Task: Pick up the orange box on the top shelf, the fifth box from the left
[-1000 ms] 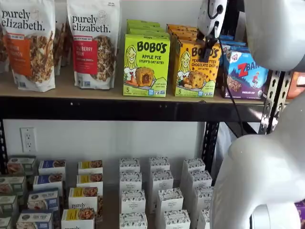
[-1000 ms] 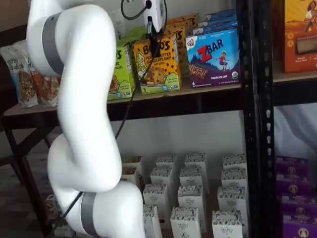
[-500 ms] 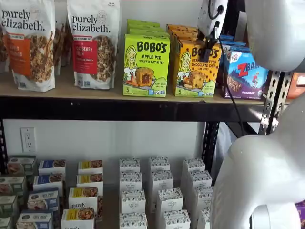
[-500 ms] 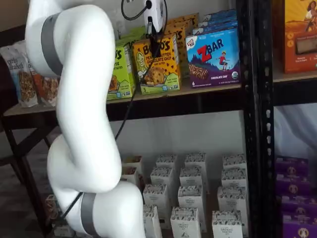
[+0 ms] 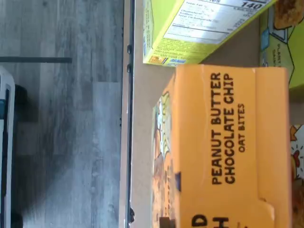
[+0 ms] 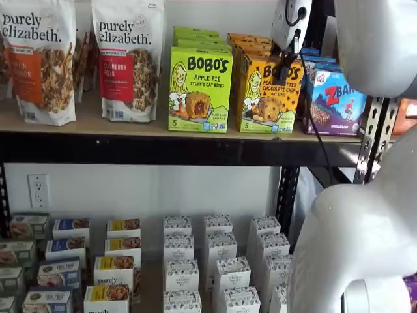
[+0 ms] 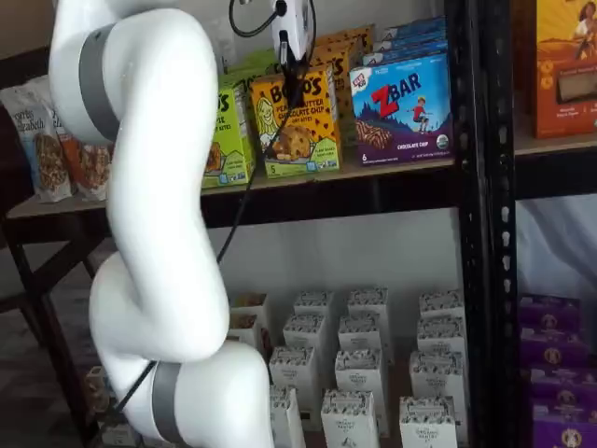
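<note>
The orange box (image 6: pixel 269 94), a Bobo's Peanut Butter Chocolate Chip oat bites carton, stands upright at the front edge of the top shelf (image 6: pixel 163 149). In both shelf views it sits between the lime-green Bobo's Apple Pie box (image 6: pixel 199 90) on its left and the blue ZBar box (image 6: pixel 334 101) on its right. More orange cartons (image 6: pixel 249 42) are lined up behind it toward the far wall. Two Purely Elizabeth granola bags (image 6: pixel 127 59) stand farther left on the same board.

The gripper (image 6: pixel 287 62) hangs directly in front of the upper right part of the orange box (image 7: pixel 297 121), its white body (image 7: pixel 291 28) above the carton's top edge and a black cable (image 7: pixel 244 191) trailing down past the shelf rail. Only a narrow dark strip of the jaws shows against the carton's face, so I cannot tell whether they, now told to close, are gripping it yet.

The wrist view looks onto the carton's top panel (image 5: pixel 228 142), with "PEANUT BUTTER CHOCOLATE CHIP OAT BITES" readable, the green box (image 5: pixel 199 28) beside it, and grey floorboards (image 5: pixel 66 118) beyond the shelf edge.

On the lower level, rows of small white boxes (image 6: pixel 218 261) stand in ranks.
</note>
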